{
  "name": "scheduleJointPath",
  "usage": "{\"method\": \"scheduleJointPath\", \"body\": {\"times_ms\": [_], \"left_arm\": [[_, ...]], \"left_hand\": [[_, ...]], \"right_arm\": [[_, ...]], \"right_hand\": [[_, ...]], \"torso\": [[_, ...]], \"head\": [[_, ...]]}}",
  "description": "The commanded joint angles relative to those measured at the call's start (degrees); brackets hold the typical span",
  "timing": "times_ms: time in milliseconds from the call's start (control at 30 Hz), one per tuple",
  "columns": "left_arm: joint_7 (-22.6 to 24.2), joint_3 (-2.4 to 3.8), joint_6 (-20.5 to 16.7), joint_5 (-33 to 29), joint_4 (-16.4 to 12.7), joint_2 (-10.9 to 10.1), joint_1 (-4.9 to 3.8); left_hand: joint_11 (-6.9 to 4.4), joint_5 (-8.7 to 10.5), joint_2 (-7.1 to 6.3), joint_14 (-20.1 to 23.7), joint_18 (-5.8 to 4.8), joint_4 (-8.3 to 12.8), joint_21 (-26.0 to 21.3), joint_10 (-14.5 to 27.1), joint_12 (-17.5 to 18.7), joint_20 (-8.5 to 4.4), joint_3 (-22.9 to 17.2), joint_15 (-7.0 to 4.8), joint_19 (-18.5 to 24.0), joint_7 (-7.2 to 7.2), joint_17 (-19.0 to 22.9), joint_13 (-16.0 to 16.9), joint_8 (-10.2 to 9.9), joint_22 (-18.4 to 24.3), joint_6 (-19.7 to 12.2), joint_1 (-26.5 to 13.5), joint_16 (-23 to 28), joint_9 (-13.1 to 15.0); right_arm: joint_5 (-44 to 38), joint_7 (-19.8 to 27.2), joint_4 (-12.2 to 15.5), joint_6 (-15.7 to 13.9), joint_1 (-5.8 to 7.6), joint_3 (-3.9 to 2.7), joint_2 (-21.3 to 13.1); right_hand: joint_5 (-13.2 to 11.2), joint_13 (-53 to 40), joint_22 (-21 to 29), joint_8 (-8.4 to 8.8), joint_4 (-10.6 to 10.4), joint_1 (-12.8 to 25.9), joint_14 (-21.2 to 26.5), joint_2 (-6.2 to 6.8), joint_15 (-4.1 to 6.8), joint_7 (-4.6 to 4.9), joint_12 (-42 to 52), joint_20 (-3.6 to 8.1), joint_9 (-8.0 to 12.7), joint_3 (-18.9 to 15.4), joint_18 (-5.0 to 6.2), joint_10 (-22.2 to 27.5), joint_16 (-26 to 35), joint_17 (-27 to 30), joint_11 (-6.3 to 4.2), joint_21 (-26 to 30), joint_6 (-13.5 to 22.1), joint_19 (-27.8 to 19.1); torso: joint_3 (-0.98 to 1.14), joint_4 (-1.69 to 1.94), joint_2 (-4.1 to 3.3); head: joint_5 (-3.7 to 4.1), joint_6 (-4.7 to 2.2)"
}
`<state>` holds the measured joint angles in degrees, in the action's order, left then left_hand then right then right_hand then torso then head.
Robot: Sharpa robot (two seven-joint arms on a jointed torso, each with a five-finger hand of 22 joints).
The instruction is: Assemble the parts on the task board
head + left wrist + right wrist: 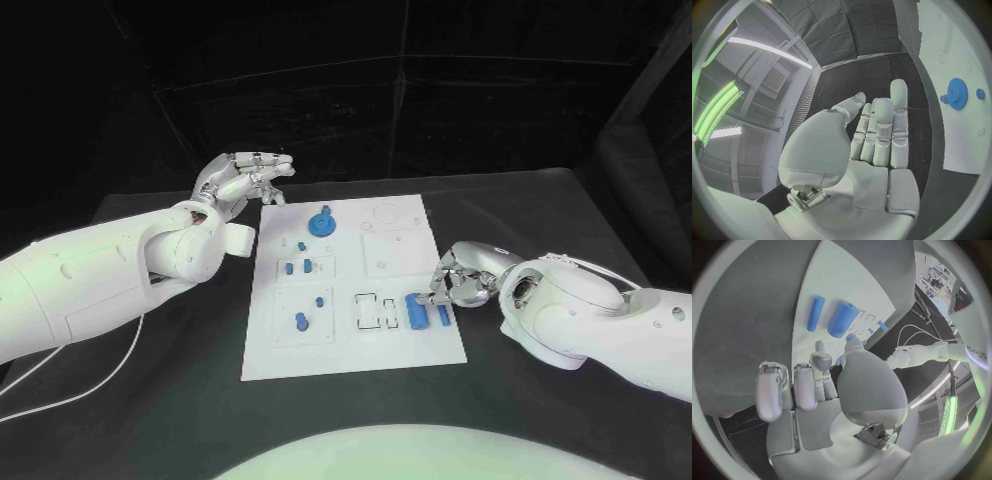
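Board mid-table, hands at its two sides.
Left hand (245, 182) off the board's (346, 350) far left corner, fingers together, holding nothing. Blue gear (322, 222) on board near it. Right hand (464, 275) at board's right edge, fingers curled, empty, beside two blue cylinders (420, 312).

We cannot tell whether the right hand (459, 278) touches the thick blue cylinder (417, 311) beside it on the task board (289, 360). The small blue parts (303, 268) near the gear (322, 222) are too small to make out. In the left wrist view, the board's far end runs past the circle's rim.
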<state>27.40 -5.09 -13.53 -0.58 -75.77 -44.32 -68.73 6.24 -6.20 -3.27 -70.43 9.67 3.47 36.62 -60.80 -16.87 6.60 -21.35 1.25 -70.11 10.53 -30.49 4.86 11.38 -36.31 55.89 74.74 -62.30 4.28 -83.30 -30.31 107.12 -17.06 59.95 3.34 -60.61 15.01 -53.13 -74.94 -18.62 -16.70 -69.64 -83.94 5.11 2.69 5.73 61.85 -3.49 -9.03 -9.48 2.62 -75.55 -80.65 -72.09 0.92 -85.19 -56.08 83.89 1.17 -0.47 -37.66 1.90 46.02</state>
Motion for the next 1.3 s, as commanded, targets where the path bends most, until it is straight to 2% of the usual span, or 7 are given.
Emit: {"method": "scheduleJointPath", "body": {"times_ms": [33, 167, 300, 467, 967, 1167, 1300], "left_arm": [[0.3, 0.03, 0.4, -0.2, -0.1, -0.1, -0.02], [0.3, 0.03, 0.4, -0.2, -0.1, -0.1, 0.02], [0.3, 0.02, 0.5, -0.2, -0.1, -0.1, 0.07], [0.2, 0.02, 0.5, -0.2, -0.1, -0.1, 0.11], [0.2, 0.02, 0.5, -0.2, 0.0, -0.2, 0.15], [0.2, 0.02, 0.5, -0.2, -0.1, -0.3, 0.15], [0.2, 0.02, 0.5, -0.2, -0.2, -0.4, 0.15]], "left_hand": [[0.0, 0.08, 0.41, 0.3, 0.79, 0.1, -0.2, 0.5, -0.3, 0.23, 0.3, -0.02, 0.3, -0.01, 0.0, 0.1, 0.2, 0.1, -0.2, 0.0, 0.1, 0.1], [0.0, 0.08, 0.41, 0.3, 0.79, 0.1, -0.2, 0.5, -0.3, 0.23, 0.3, -0.02, 0.3, -0.01, 0.0, 0.1, 0.2, 0.1, -0.2, 0.0, 0.1, 0.1], [0.01, 0.09, 0.43, 0.4, 0.79, 0.0, -0.2, 0.5, -0.4, 0.24, 0.4, -0.01, 0.3, 0.0, 0.1, 0.1, 0.3, 0.1, -0.2, -0.1, 0.1, 0.1], [0.01, 0.09, 0.43, 0.4, 0.79, 0.0, -0.2, 0.5, -0.4, 0.24, 0.4, -0.01, 0.3, 0.0, 0.1, 0.1, 0.3, 0.1, -0.2, -0.1, 0.1, 0.1], [0.01, 0.09, 0.43, 0.4, 0.79, 0.0, -0.2, 0.5, -0.4, 0.24, 0.4, -0.01, 0.3, 0.0, 0.1, 0.1, 0.3, 0.1, -0.2, -0.1, 0.1, 0.1], [0.01, 0.09, 0.43, 0.4, 0.79, 0.0, -0.2, 0.5, -0.4, 0.24, 0.4, -0.01, 0.3, 0.0, 0.1, 0.1, 0.3, 0.1, -0.2, -0.1, 0.1, 0.1], [0.01, 0.07, 0.49, 0.4, 0.79, 0.0, -0.3, 0.6, -0.5, 0.25, 0.5, 0.0, 0.3, -0.01, 0.2, 0.1, 0.4, 0.2, -0.3, -0.1, 0.1, 0.1]], "right_arm": [[-3.3, -3.3, 0.2, 3.1, -0.39, 0.0, 0.4], [-3.4, -3.4, 0.1, 3.9, -0.88, 0.0, 0.9], [-3.5, -2.9, 0.1, 4.3, -1.48, 0.0, 1.8], [-4.0, -2.3, 0.0, 4.1, -2.2, 0.0, 2.9], [-4.9, -2.2, -1.5, 6.2, -3.18, 0.0, 5.2], [-5.7, -2.8, -1.7, 5.4, -3.47, 0.0, 5.7], [-6.0, -2.8, -1.2, 3.2, -3.54, -0.01, 5.4]], "right_hand": [[0.1, -0.3, -7.7, -0.48, -0.1, 0.3, -3.0, -0.18, 0.15, 0.0, 0.3, -0.06, -0.2, -0.4, -0.7, 0.1, -0.2, -0.1, 0.22, -0.3, 0.4, 0.9], [0.1, -0.6, -7.7, -0.66, -0.1, 0.5, -3.0, -0.24, 0.13, 0.01, 0.4, -0.08, -0.2, -0.5, -0.7, 0.1, -0.2, -0.1, 0.23, -0.3, 0.5, 0.9], [0.1, -1.9, -7.8, -1.17, -0.1, 0.8, -3.0, -0.45, 0.14, -0.06, 1.2, -0.1, -0.5, -0.6, -0.71, -0.1, -0.3, -0.2, 0.19, -0.3, 0.5, 0.9], [0.2, -3.0, -7.9, -1.58, 0.0, 0.8, -3.0, -0.74, 0.18, -0.12, 1.8, -0.1, -0.7, -0.6, -0.72, -0.4, -0.4, -0.4, 0.14, -0.4, 0.4, 0.9], [0.7, -6.3, -8.1, -2.89, 0.2, -0.4, -3.1, -1.73, 0.31, -0.33, 3.8, 0.0, -1.3, -0.6, -0.76, -1.3, -0.7, -0.9, -0.04, -0.5, 0.5, 1.0], [4.4, -7.8, -8.1, -4.07, 0.6, -3.0, -3.1, -3.13, 0.44, -0.48, 4.3, 0.11, -1.9, -0.5, -0.76, -1.4, -0.7, -1.1, -0.19, -0.5, 0.7, 1.0], [6.9, -9.2, -8.7, -4.9, 0.7, -4.2, -3.2, -4.1, 0.61, -0.78, 5.0, 0.23, -2.3, -0.3, -0.9, -2.0, -1.0, -1.6, -0.45, -0.9, -0.1, 1.4]], "torso": [[-0.02, -0.01, 0.01], [-0.12, -0.06, -0.02], [-0.07, -0.14, -0.03], [-0.11, -0.04, -0.01], [-0.14, -0.05, -0.02], [-0.15, -0.05, 0.01], [-0.14, -0.05, 0.02]], "head": [[0.01, 0.02], [0.01, 0.19], [-0.1, 0.3], [-0.07, 0.45], [-0.13, 0.71], [-0.14, 0.69], [-0.27, 0.72]]}}
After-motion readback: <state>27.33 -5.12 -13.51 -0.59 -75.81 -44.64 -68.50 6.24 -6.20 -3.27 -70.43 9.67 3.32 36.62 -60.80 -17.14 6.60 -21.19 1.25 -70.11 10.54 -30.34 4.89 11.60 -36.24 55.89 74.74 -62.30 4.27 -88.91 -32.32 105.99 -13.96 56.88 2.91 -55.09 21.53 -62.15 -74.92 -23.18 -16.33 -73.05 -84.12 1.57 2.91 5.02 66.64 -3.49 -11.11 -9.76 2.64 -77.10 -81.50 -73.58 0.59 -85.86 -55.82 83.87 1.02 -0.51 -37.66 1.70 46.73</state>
